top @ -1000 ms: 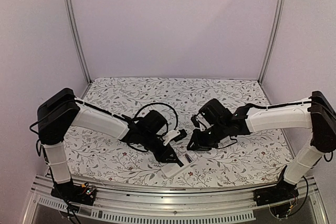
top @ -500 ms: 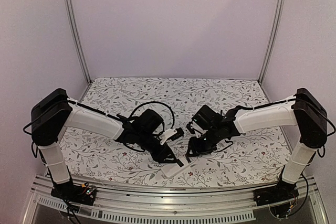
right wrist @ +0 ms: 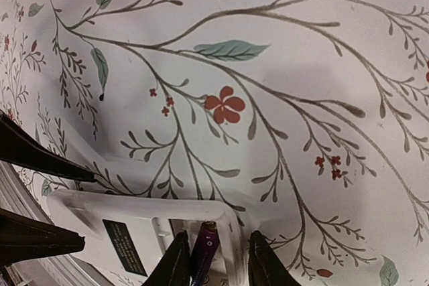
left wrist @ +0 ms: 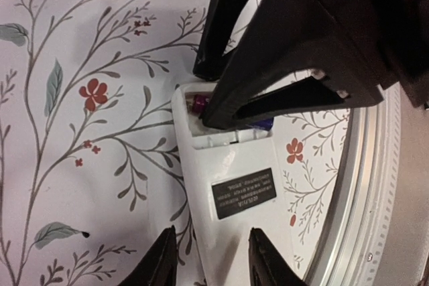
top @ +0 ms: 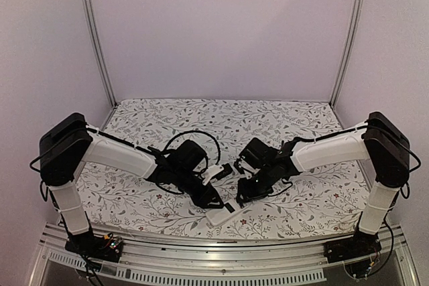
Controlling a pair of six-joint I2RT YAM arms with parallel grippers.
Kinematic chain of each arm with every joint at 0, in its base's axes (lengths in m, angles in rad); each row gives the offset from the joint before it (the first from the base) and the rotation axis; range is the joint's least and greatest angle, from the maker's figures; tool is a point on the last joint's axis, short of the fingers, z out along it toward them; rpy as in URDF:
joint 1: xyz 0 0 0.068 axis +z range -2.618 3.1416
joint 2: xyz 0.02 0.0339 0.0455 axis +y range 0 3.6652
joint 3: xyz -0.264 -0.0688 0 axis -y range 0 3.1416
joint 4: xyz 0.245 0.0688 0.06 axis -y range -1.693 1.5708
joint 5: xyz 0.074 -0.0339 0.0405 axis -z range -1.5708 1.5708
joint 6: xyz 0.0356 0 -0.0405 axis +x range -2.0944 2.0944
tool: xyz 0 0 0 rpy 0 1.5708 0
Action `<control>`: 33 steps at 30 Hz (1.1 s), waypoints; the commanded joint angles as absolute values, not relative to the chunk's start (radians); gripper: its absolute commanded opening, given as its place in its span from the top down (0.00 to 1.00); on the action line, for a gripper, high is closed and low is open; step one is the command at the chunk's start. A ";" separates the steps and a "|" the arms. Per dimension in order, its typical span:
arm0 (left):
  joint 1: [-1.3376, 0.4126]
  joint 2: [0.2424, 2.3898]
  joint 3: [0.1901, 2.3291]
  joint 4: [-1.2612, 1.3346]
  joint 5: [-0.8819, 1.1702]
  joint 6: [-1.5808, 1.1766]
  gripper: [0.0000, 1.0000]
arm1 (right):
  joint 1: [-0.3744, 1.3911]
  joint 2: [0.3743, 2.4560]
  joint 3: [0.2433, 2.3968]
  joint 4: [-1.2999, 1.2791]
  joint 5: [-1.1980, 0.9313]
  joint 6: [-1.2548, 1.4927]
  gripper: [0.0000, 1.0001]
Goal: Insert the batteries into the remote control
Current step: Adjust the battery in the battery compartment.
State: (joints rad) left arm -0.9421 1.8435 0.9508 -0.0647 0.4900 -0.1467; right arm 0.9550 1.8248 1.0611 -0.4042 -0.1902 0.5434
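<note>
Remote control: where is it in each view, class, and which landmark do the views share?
Top external: remote control centre, near front edge.
Left wrist: remote control lower centre, back upward.
Right wrist: remote control bottom left.
Shared: floral tablecloth; black label in both wrist views.

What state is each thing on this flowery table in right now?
Small flat white rectangular remote control: lying back up, battery bay open.
Slim purple cylindrical battery: at the open bay, between the fingers of the right hand.
Robot's right hand: astride the battery, grip unclear.
Robot's left hand: astride the remote control's end, grip unclear.
</note>
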 commanded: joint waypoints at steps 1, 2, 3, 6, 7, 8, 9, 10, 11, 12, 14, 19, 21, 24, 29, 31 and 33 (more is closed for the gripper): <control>-0.927 1.822 0.943 -0.058 0.494 -0.146 0.64 | 0.977 1.847 1.082 -0.449 -0.139 0.536 0.71; -0.926 1.824 0.943 -0.059 0.493 -0.144 0.64 | 0.983 1.848 1.084 -0.456 -0.135 0.537 0.71; -0.926 1.825 0.944 -0.060 0.493 -0.145 0.64 | 0.988 1.850 1.090 -0.464 -0.129 0.537 0.70; -0.925 1.829 0.948 -0.063 0.498 -0.142 0.64 | 1.006 1.860 1.114 -0.491 -0.104 0.534 0.70; -0.926 1.830 0.949 -0.064 0.498 -0.142 0.64 | 1.012 1.864 1.121 -0.499 -0.094 0.533 0.71; -0.925 1.830 0.951 -0.065 0.498 -0.141 0.64 | 1.014 1.870 1.124 -0.505 -0.089 0.532 0.73; -0.925 1.831 0.951 -0.067 0.498 -0.142 0.64 | 1.014 1.872 1.125 -0.511 -0.083 0.532 0.75; -0.926 1.832 0.951 -0.066 0.497 -0.142 0.64 | 1.014 1.873 1.126 -0.515 -0.077 0.532 0.77; -0.925 1.830 0.951 -0.068 0.497 -0.140 0.64 | 1.014 1.872 1.126 -0.518 -0.072 0.534 0.78; -0.925 1.830 0.951 -0.069 0.497 -0.139 0.64 | 1.014 1.869 1.125 -0.521 -0.069 0.536 0.79; -0.926 1.830 0.950 -0.071 0.496 -0.137 0.64 | 1.014 1.863 1.127 -0.526 -0.062 0.538 0.79; -0.925 1.830 0.950 -0.072 0.497 -0.135 0.64 | 1.014 1.859 1.134 -0.524 -0.053 0.548 0.81; -0.925 1.830 0.950 -0.071 0.496 -0.135 0.64 | 1.014 1.860 1.134 -0.520 -0.050 0.561 0.81; -0.926 1.834 0.952 -0.073 0.498 -0.134 0.64 | 1.014 1.863 1.135 -0.513 -0.045 0.588 0.80; -0.925 1.837 0.954 -0.076 0.498 -0.132 0.64 | 1.014 1.873 1.154 -0.497 -0.070 0.605 0.72; -0.926 1.837 0.952 -0.073 0.498 -0.131 0.64 | 1.014 1.870 1.162 -0.496 -0.077 0.611 0.71; -0.925 1.838 0.950 -0.071 0.499 -0.133 0.64 | 1.015 1.861 1.171 -0.495 -0.085 0.613 0.70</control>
State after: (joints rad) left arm -0.9413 1.8435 0.9508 -0.0666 0.4904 -0.1432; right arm 1.0080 1.8545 1.1366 -0.4942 -0.0776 0.5915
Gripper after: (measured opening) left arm 0.362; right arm 0.291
